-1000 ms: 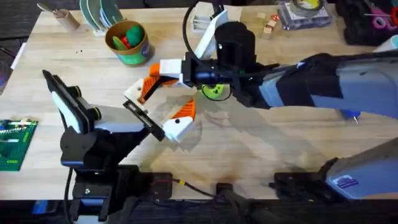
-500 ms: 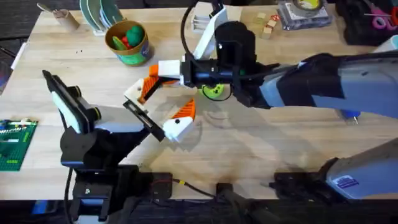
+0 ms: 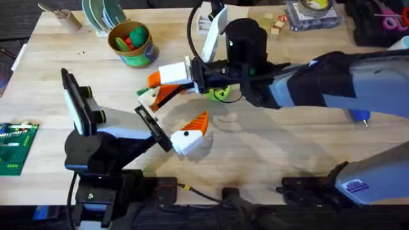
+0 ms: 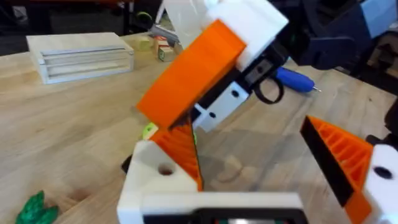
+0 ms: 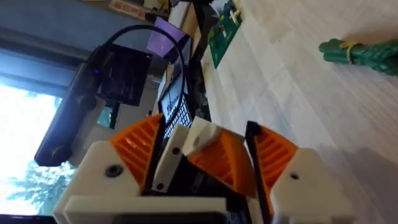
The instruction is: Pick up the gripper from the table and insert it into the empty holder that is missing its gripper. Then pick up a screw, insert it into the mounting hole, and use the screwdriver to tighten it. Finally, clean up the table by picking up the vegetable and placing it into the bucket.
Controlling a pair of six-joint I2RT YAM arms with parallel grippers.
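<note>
My right gripper [image 3: 158, 89] reaches across the table's middle and is at the white-and-orange gripper finger on my left arm [image 5: 202, 134]. A smooth orange piece, apparently the gripper [image 5: 219, 160], sits against the holder between the ribbed fingers. The holder [image 3: 148, 97] hangs just above the wood. My left gripper [image 3: 192, 128] stands open a little nearer the front edge with nothing between its fingers [image 4: 181, 152]. The dark green vegetable [image 3: 141, 92] lies on the table beside the holder and also shows as the vegetable [image 5: 364, 53]. At the back left stands the bucket [image 3: 142, 56]. The blue screwdriver [image 4: 295, 79] lies under the right arm.
A lime-green disc [image 3: 220, 94] lies below the right wrist. A flat white stacked box [image 4: 81, 56] sits at the back. Plates and a tan cup stand at the back left, a green board [image 3: 14, 147] at the left edge, small blocks and boxes at the back right.
My left gripper has drawn back toward the front edge and slightly right. My right gripper has shifted a little, uncovering the vegetable beside it.
</note>
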